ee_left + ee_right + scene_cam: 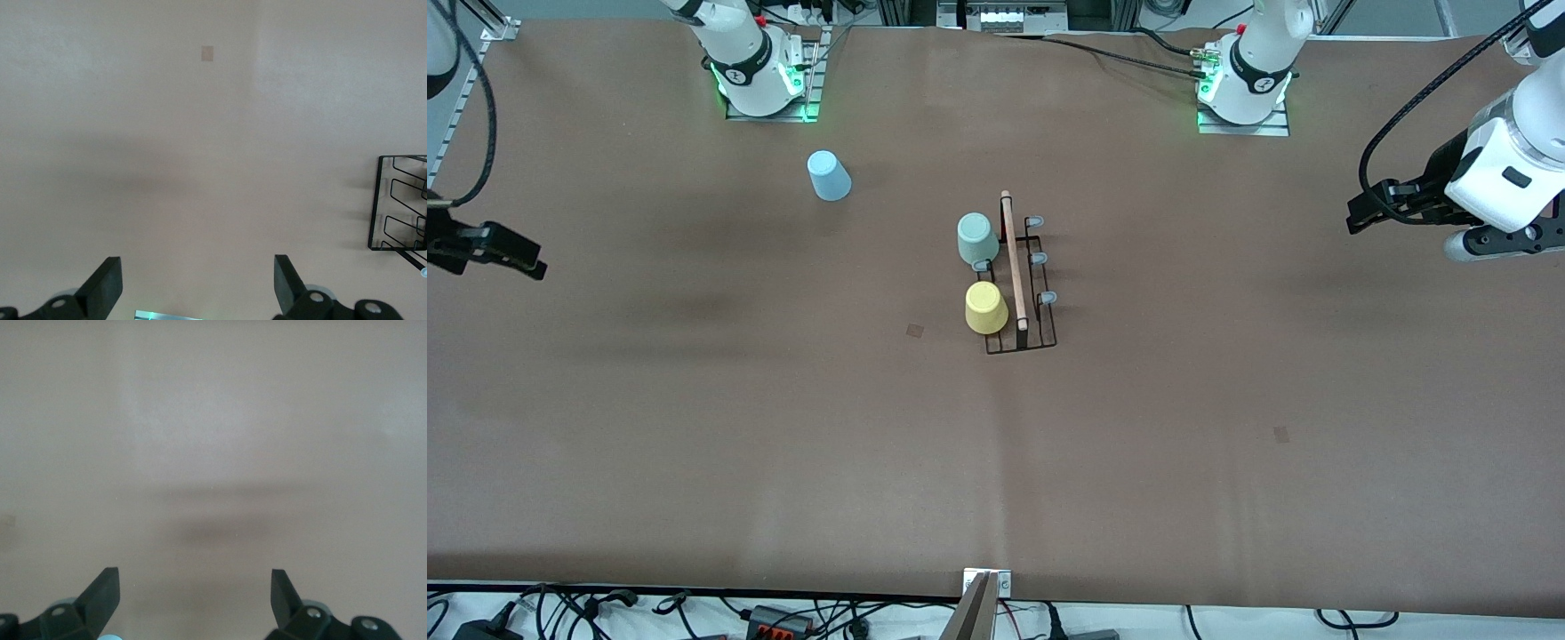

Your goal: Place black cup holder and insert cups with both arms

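Note:
The black cup holder stands mid-table with its wooden rod on top. The sage green cup and the yellow cup sit upside down on prongs on its side toward the right arm's end. Three grey-capped prongs on the side toward the left arm's end are bare. The light blue cup stands upside down on the table near the right arm's base. My left gripper is open and empty over the table's left-arm end; the holder's edge shows in its view. My right gripper is open and empty over the right-arm end.
The brown table has two small darker patches. Cables and plugs lie along the edge nearest the front camera, with a metal bracket at its middle.

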